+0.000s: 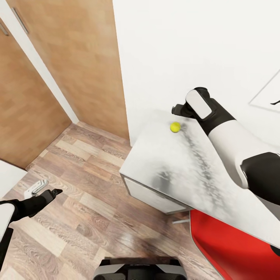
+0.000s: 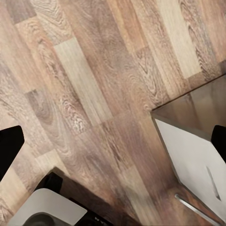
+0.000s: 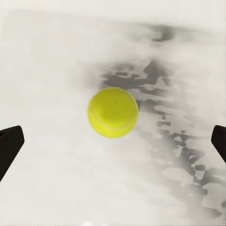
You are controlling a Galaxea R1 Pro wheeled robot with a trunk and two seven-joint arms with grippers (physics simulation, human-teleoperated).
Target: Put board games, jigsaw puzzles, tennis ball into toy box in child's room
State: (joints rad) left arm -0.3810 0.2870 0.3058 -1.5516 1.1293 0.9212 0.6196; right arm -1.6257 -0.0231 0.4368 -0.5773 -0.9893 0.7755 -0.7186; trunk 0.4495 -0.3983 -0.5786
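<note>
Right gripper [image 3: 113, 141] is hanging with fingers spread wide, nothing held; tennis ball [image 3: 113, 112] is sitting centred between the fingertips, just ahead, resting on the white table [image 1: 155, 163] near the wall. Bare tabletop is lying all round the ball. Left gripper [image 1: 52, 193], released, is idling low over the wood floor [image 1: 77, 155], well apart.
</note>
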